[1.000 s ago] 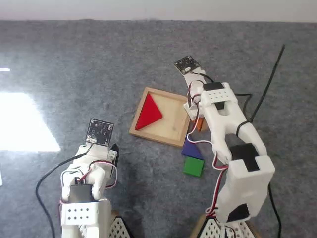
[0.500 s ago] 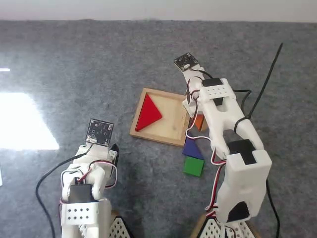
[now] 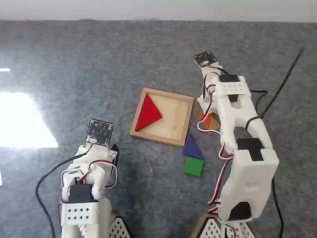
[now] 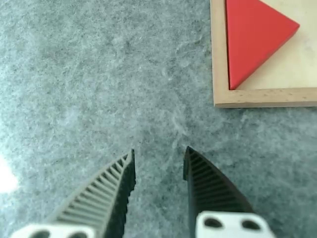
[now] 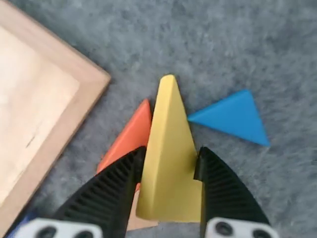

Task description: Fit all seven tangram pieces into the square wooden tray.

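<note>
The square wooden tray [image 3: 174, 124] lies on the grey desk [image 3: 74, 59] holding just one large red triangle [image 3: 147, 112]; I'd say the job is barely begun. Just beside its rim, the right gripper [image 5: 169, 153] pinches a yellow triangle [image 5: 168, 173] over an orange parallelogram [image 5: 130, 136], a light-blue triangle [image 5: 233, 121] near. A dark-blue triangle [image 3: 192, 147] and green square [image 3: 193, 166] wait outside. The left gripper [image 4: 158, 166] hangs spread and empty.
</note>
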### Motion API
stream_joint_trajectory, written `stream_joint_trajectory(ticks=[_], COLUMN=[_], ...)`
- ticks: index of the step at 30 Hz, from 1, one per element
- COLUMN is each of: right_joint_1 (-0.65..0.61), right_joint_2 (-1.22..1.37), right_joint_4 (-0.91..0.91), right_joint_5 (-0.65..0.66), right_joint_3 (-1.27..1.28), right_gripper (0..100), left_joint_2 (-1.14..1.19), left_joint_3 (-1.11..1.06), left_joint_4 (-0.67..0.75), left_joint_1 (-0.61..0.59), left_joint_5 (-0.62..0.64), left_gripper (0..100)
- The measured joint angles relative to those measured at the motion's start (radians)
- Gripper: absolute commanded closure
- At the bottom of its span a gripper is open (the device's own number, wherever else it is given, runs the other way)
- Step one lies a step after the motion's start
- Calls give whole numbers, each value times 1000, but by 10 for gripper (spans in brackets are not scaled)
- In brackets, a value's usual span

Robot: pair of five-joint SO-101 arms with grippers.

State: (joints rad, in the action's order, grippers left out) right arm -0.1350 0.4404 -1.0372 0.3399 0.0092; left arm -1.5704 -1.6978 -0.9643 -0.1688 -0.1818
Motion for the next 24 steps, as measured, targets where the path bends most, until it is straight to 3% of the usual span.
stream_joint_trajectory(ticks=[5,21,24], right_joint_1=[2,11,-38], right_joint_2=[0,11,11], right_joint_4=[0,-58,-126], right_joint_5=[2,25,60], right_joint_3=[-25,-160,-252], right_gripper=[991,991,991], left_joint_2=[0,0,0], left_joint_3=[0,0,0], left_joint_4=[0,0,0], left_joint_1=[0,0,0], left_joint_5=[0,0,0], left_gripper=[848,848,848])
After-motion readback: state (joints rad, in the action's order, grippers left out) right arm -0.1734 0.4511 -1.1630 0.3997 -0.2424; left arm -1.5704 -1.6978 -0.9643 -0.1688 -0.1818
